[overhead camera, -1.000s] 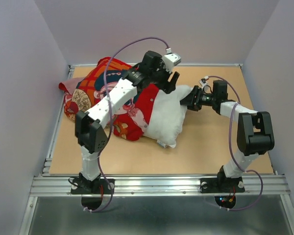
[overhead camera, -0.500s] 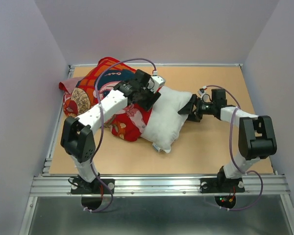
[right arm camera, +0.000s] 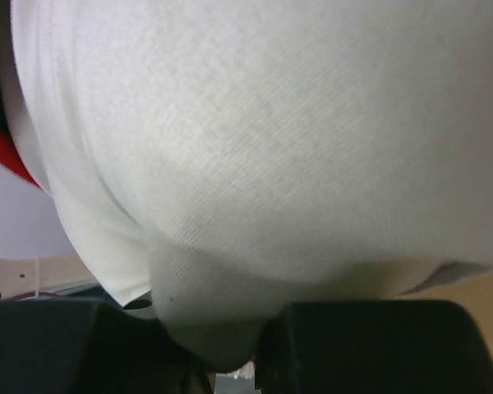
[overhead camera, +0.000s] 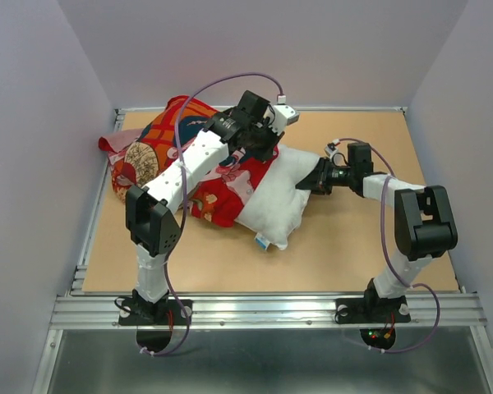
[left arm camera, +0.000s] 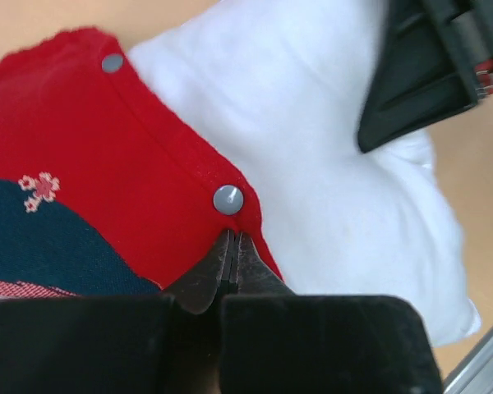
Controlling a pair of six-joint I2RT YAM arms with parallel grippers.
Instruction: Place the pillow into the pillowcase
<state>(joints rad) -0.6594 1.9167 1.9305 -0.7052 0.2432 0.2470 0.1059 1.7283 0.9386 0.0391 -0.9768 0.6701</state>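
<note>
The white pillow lies mid-table with its left part inside the red patterned pillowcase. My left gripper is shut on the pillowcase's red hem, its fingertips meeting just below a grey snap button. White pillow shows beyond that hem. My right gripper is at the pillow's right end, shut on a bunched fold of its fabric. The pillow fills the right wrist view and hides the fingertips. The right gripper's black body shows in the left wrist view.
The light-brown board is walled in by pale purple panels at the left, back and right. An aluminium rail runs along the near edge by the arm bases. A small blue tag hangs at the pillow's near corner.
The left gripper dropped onto the pillowcase hem and closed on it. The right gripper closed on the pillow's right end. The pillow sits about where it was.
</note>
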